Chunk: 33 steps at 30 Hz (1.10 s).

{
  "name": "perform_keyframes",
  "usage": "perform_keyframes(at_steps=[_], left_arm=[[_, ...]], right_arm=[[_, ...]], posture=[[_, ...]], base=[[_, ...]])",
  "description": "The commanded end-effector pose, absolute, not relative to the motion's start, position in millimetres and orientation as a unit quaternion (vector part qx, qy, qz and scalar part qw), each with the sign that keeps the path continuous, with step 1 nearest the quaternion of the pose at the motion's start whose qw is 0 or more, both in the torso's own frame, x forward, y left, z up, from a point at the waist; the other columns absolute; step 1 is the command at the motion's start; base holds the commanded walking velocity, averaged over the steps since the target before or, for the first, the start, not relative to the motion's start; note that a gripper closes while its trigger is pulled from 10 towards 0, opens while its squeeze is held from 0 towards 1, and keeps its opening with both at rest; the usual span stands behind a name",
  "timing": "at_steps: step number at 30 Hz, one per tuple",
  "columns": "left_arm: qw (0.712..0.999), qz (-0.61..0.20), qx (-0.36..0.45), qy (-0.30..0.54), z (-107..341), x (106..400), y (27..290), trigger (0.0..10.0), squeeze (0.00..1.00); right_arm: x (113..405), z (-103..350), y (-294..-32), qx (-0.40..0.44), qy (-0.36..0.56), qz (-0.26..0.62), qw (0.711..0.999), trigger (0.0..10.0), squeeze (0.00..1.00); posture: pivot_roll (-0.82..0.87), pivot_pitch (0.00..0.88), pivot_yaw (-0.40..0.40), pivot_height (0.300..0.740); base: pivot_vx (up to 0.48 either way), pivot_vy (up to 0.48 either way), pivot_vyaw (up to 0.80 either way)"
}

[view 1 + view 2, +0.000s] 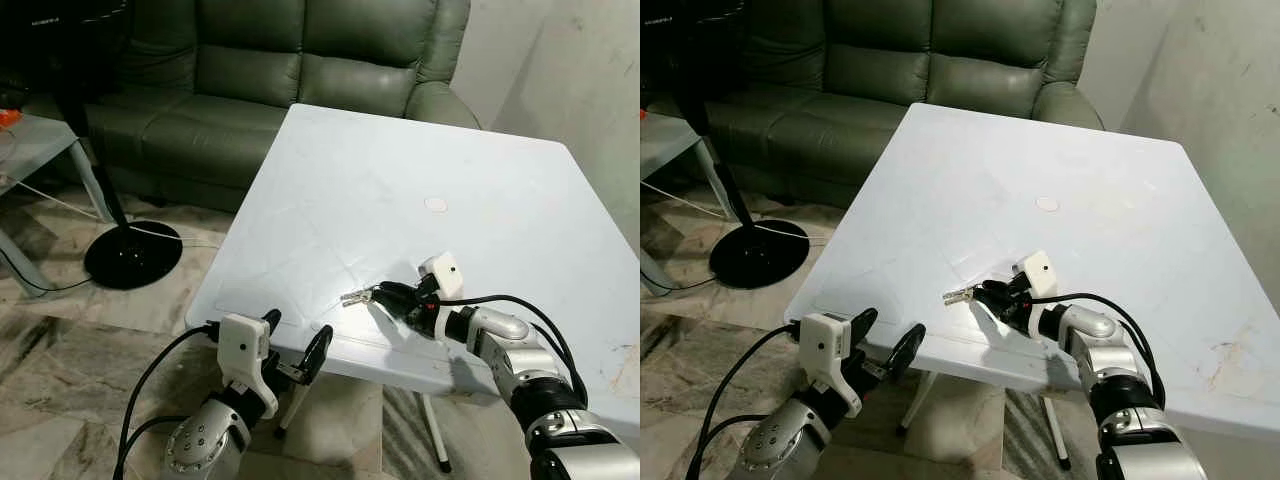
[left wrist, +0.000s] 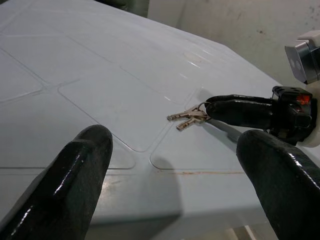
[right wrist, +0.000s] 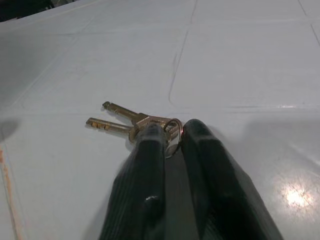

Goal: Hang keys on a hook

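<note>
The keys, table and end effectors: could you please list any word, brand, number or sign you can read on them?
None can be read.
Keys: no stamp can be made out.
Table: bare white, no print.
Right end effector, shut on the keys: no label.
Left end effector, open: no label.

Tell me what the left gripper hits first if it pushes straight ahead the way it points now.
Probably the right gripper with the keys: the open left gripper hovers just off the near edge of the white table, aimed across the top toward the keys. Depth is uncertain.
</note>
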<state>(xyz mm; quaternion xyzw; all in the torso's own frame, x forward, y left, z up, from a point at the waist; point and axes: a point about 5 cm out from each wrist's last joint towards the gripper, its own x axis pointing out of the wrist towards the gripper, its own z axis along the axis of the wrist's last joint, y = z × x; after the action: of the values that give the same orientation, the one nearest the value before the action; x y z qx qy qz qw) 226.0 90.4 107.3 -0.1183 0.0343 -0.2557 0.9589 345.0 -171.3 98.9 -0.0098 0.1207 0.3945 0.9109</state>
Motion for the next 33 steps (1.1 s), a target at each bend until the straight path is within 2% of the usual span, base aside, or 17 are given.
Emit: perform_keyframes(at_steps=[1,13,15,16,17,18,19,20,21,22,23,24,25,27,29,30,33], left_arm=[[0.959,-0.254,-0.12,0.036,106.3,226.6,89.4,10.0,0.0],[0.96,-0.249,-0.123,0.034,107.5,228.6,90.9,10.0,0.0],[0.961,-0.247,-0.123,0.034,107.4,229.4,91.2,10.0,0.0],[0.961,-0.246,-0.121,0.033,107.4,229.9,91.4,10.0,0.0],[0.961,-0.246,-0.121,0.033,107.4,230.0,91.5,10.0,0.0],[0.962,-0.244,-0.119,0.031,107.7,230.9,91.9,10.0,0.0],[0.962,-0.244,-0.119,0.031,107.7,230.9,91.9,10.0,0.0],[0.962,-0.244,-0.119,0.031,107.7,231.3,92.0,10.0,0.0],[0.962,-0.243,-0.118,0.031,107.7,232.1,92.2,10.0,0.0],[0.962,-0.242,-0.12,0.03,107.8,233.0,92.4,10.0,0.0],[0.964,-0.237,-0.121,0.028,108.2,234.5,93.2,10.0,0.0],[0.965,-0.231,-0.123,0.026,108.5,236.1,94.0,10.0,0.0],[0.967,-0.224,-0.12,0.024,109.1,238.1,95.1,10.0,0.0],[0.97,-0.208,-0.124,0.018,111.3,244.2,97.9,10.0,0.0],[0.971,-0.206,-0.124,0.013,112.4,246.4,99.1,10.0,0.0],[0.972,-0.201,-0.12,0.008,113.8,248.9,100.6,10.0,0.0],[0.975,-0.191,-0.111,-0.001,117.3,256.4,104.6,10.0,0.0]], right_arm=[[347.2,103.5,-177.7,-0.015,0.117,0.392,0.913,0.0,0.0],[347.9,106.8,-178.5,-0.018,0.115,0.403,0.908,0.0,0.0],[348.2,107.4,-179.2,-0.015,0.115,0.403,0.908,2.6,0.0],[347.6,108.3,-179.1,-0.013,0.111,0.411,0.905,6.7,0.0],[347.1,108.7,-179.0,-0.01,0.109,0.415,0.903,6.7,0.0],[346.9,109.1,-179.2,-0.007,0.11,0.417,0.902,3.8,0.0],[346.9,109.1,-179.2,-0.007,0.11,0.417,0.902,3.8,0.0],[347.2,109.5,-179.6,0.0,0.11,0.415,0.903,7.7,0.0],[347.3,111.1,-180.1,0.015,0.107,0.418,0.902,4.5,0.0],[348.1,113.1,-180.3,0.023,0.1,0.415,0.904,6.1,0.0],[349.2,116.0,-180.7,0.037,0.09,0.41,0.907,1.9,0.0],[350.5,118.9,-181.1,0.052,0.079,0.404,0.91,1.9,0.0],[352.0,121.7,-181.3,0.059,0.067,0.394,0.915,0.0,0.0],[357.6,133.6,-181.0,0.11,0.016,0.357,0.928,4.5,0.0],[358.0,137.2,-179.9,0.129,-0.001,0.351,0.927,4.5,0.0],[359.4,140.4,-179.4,0.127,-0.023,0.323,0.937,10.0,0.0],[358.1,147.3,-177.0,0.128,-0.079,0.258,0.954,10.0,0.0]], posture=[[0.09,0.081,-0.095,0.74],[0.09,0.084,-0.097,0.74],[0.09,0.084,-0.096,0.74],[0.09,0.084,-0.096,0.74],[0.09,0.084,-0.096,0.74],[0.09,0.083,-0.095,0.74],[0.09,0.083,-0.095,0.74],[0.09,0.083,-0.094,0.74],[0.09,0.08,-0.094,0.74],[0.09,0.08,-0.094,0.74],[0.09,0.078,-0.093,0.74],[0.09,0.078,-0.093,0.74],[0.09,0.073,-0.094,0.74],[0.08,0.063,-0.093,0.74],[0.08,0.058,-0.093,0.74],[0.08,0.051,-0.092,0.74],[0.08,0.035,-0.088,0.74]], base=[[0.0,0.0,0.0],[0.0,0.0,0.0],[0.0,0.0,0.0],[0.0,0.0,0.0],[0.0,0.0,0.0],[0.0,0.0,0.0],[0.0,0.0,0.0],[0.0,0.0,0.0],[0.0,0.0,0.0],[0.0,0.0,0.0],[0.0,0.0,0.0],[0.0,0.0,0.0],[0.0,0.0,0.0],[0.0,0.0,0.0],[0.0,0.0,0.0],[0.0,0.0,0.0],[0.0,0.0,0.0]])
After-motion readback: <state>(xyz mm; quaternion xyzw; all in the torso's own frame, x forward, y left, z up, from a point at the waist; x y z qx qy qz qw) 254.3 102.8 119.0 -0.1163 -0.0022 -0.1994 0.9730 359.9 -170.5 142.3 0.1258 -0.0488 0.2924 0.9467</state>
